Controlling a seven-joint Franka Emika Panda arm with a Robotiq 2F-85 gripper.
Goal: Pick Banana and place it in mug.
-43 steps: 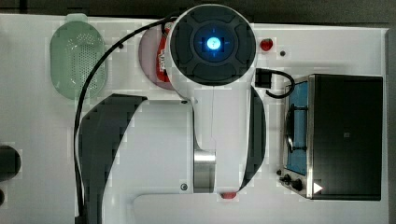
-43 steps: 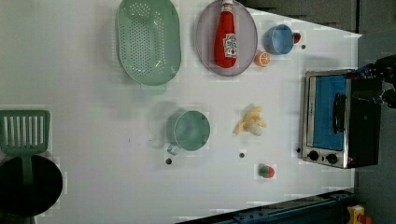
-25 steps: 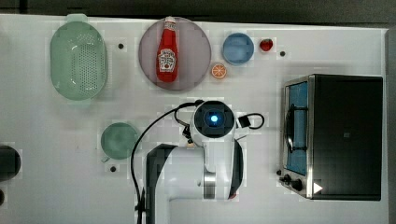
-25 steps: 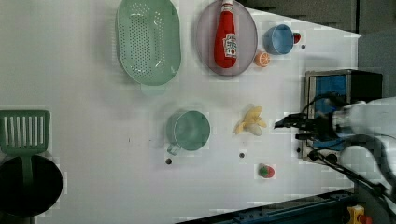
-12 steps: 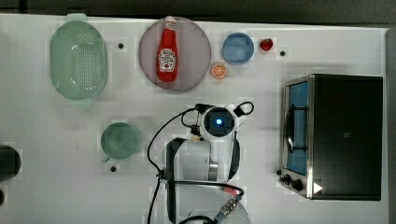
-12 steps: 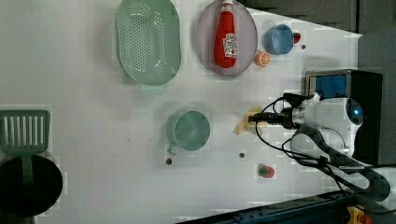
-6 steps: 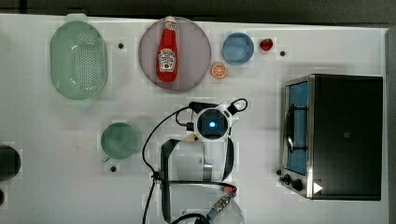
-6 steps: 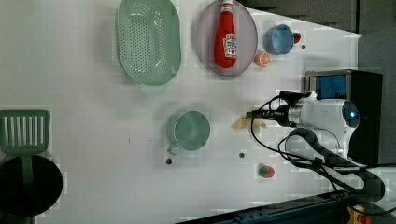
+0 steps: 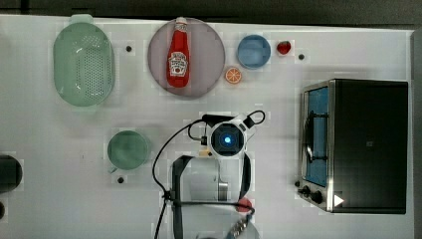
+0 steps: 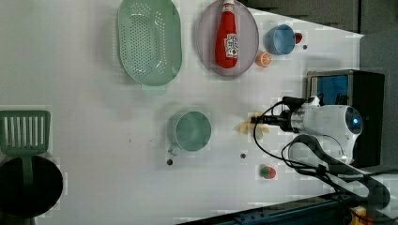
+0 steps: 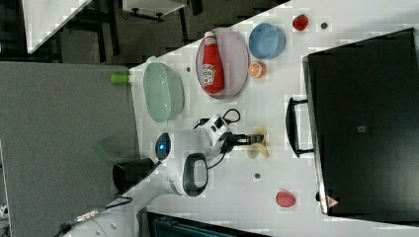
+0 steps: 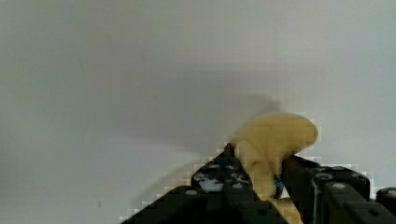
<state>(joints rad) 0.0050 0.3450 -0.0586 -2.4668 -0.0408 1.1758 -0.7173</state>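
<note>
1. My pincer (image 12: 266, 179) is closed narrowly on the banana (image 12: 273, 140), which sits pinched between the two black fingers (image 12: 219, 177) with its pale tip bulging past them.
2. The banana (image 10: 246, 125) lies low over the white table (image 10: 84, 70), to the left view's right of the mug (image 10: 189, 131) and apart from it.
3. The mug (image 9: 128, 149) stands upright, mouth open, well to the top view's left of my wrist.
4. Risk: the soft piece is gripped near one end, so it may pivot, squash or slip during transport.
5. Risk: a low carry could strike the mug's rim and tip it.
</note>
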